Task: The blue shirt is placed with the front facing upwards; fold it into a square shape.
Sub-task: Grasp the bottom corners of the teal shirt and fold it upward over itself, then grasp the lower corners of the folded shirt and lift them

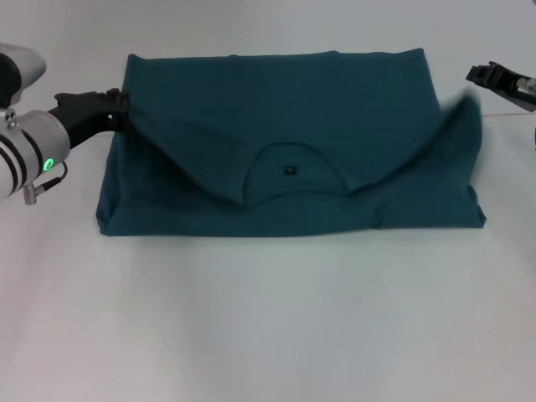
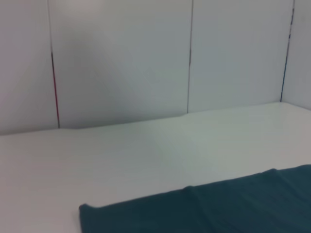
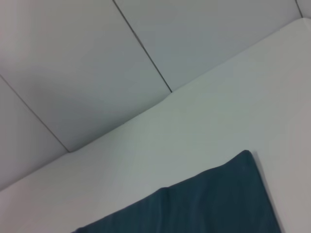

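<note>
The blue shirt (image 1: pixel 285 117) lies on the white table as a wide teal rectangle, doubled over, with no lettering showing. Its neck opening with a small dark label (image 1: pixel 290 171) faces the near edge, and both sleeves slant in toward it. My left gripper (image 1: pixel 118 107) sits at the shirt's far left corner, touching the cloth edge. My right gripper (image 1: pixel 479 75) hovers just beyond the far right corner, apart from the cloth; the right sleeve tip (image 1: pixel 463 109) below it looks blurred. The wrist views show only a shirt edge (image 2: pixel 218 206) (image 3: pixel 209 204), the table and the wall panels.
White tabletop (image 1: pixel 268 318) stretches wide in front of the shirt and on both sides. Grey wall panels (image 2: pixel 121 58) stand behind the table's far edge.
</note>
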Robot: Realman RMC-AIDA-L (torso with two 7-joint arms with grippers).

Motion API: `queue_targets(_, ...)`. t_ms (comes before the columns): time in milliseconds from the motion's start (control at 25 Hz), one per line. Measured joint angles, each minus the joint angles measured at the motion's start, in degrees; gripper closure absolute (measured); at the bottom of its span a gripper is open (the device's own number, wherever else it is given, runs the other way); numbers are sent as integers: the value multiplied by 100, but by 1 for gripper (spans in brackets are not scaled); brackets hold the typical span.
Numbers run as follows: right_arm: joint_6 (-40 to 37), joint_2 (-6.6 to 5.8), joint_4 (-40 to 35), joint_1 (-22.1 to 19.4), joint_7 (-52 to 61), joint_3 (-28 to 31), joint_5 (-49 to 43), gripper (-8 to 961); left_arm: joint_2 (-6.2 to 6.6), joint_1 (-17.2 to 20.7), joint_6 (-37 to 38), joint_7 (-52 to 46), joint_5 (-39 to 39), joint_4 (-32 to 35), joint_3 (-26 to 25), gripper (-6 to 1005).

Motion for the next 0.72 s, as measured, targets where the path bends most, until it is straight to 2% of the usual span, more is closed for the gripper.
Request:
queue_targets(160, 31, 17, 8, -30, -145, 0, 3, 847, -71, 4, -113, 327, -254, 2, 0, 891)
queue_targets(280, -28, 16, -75, -130, -205, 1, 2, 728, -92, 27, -165, 336, -276, 37, 3, 803)
queue_targets(400, -536, 3, -336, -390, -433, -48, -22, 610, -83, 191, -48, 54, -155, 92, 161, 733)
queue_targets(440, -727, 2, -427, -485, -475, -73, -23, 570, -73, 295, 37, -188, -95, 139, 358, 712)
queue_targets(520, -1196, 12, -657, -786, -508, -120, -27, 492, -76, 676, 188, -941, 9, 384, 1060, 670)
queue_targets(600, -1562, 36, -825, -1061, -534, -141, -28, 413, -174, 1092, 235, -1511, 16, 778, 1745, 629)
queue_targets(720, -1949, 76, -979, -1443, -707, -162, -29, 309, -302, 1638, 232, -2060, 7, 1310, 2495, 567)
